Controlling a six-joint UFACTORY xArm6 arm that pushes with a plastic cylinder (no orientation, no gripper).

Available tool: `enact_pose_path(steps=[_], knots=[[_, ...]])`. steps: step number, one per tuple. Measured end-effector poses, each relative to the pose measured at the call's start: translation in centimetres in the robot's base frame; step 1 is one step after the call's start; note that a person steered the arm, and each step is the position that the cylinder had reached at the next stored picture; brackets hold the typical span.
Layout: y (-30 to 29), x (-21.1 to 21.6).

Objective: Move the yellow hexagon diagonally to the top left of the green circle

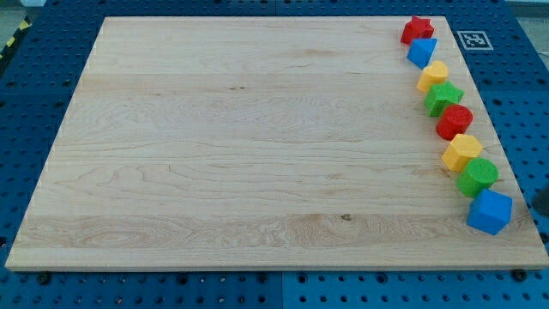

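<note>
The yellow hexagon (461,152) lies near the board's right edge, in a column of blocks. It touches the green circle (478,176), which sits just below and to its right. A small dark shape (544,202) cuts in at the view's right edge, off the board and right of the blue cube (490,212). It looks like my tip, though too little of it shows to be sure. It touches no block.
Along the right edge of the wooden board (257,146), from the top: red star (418,29), blue block (422,52), yellow block (433,76), green star (443,97), red round block (454,122). A marker tag (471,39) lies off the top right corner.
</note>
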State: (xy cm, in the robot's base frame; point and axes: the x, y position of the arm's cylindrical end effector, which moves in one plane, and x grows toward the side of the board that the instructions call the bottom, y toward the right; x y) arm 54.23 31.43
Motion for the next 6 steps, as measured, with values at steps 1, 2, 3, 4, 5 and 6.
enact_pose_path(steps=[1,2,3,4,5,6], knots=[[0.0,-4.3],[-0.1,-4.3],[-2.9,-5.6],[-5.9,-5.9],[-7.8,-5.9],[-9.4,-5.8]])
